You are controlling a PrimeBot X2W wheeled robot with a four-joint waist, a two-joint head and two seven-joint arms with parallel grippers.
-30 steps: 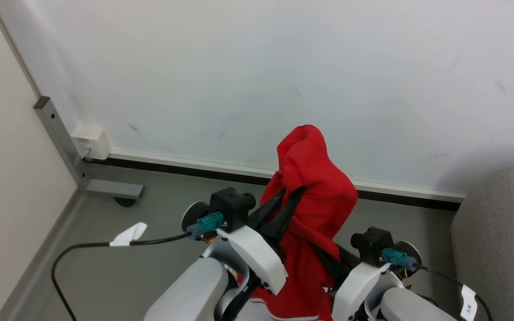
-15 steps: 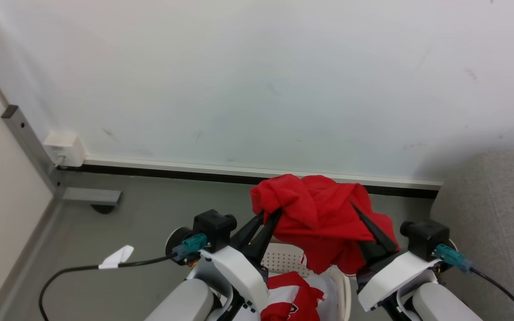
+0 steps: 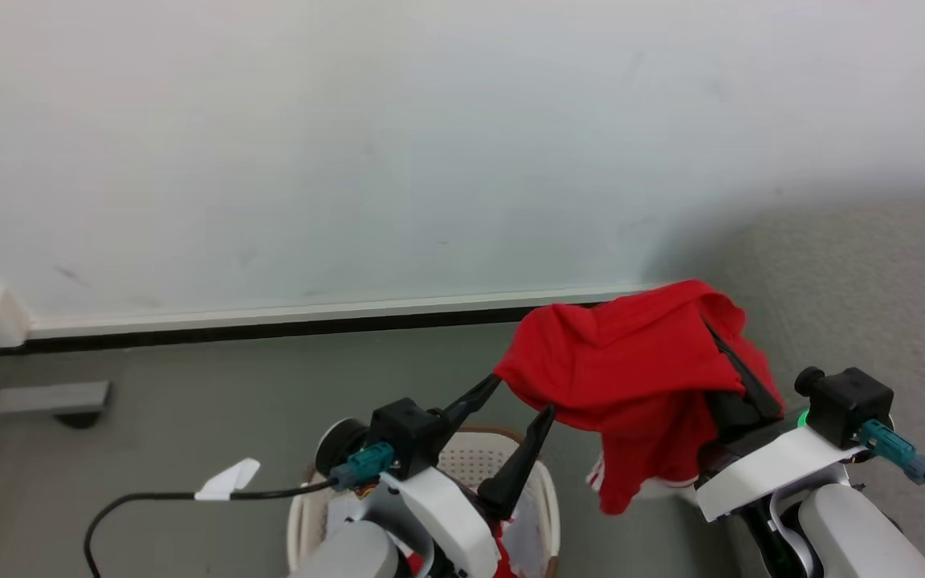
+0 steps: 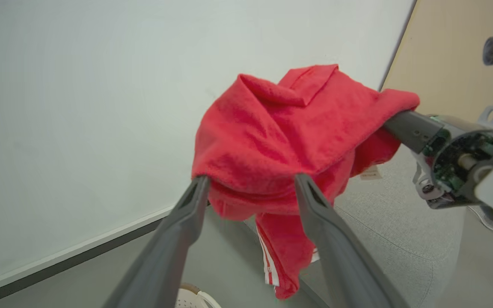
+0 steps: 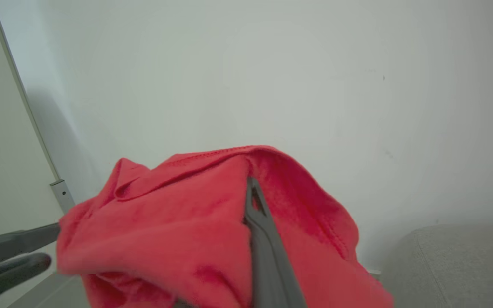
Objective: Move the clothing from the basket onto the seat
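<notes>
Jaws of the left gripper [image 3: 523, 395] are spread wide, with an edge of the clothing [image 3: 631, 369] lying against their tips. Those of the right gripper [image 3: 711, 337] are clenched on the same red garment. It is held aloft at the left edge of the seat [image 3: 872, 281], to the right of the rim of the basket [image 3: 547, 490].

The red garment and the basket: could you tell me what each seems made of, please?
The red garment: soft matte knit cloth, seemingly; it folds and drapes limply. The basket: rigid cream plastic, apparently; perforated wall, brown rim.
</notes>
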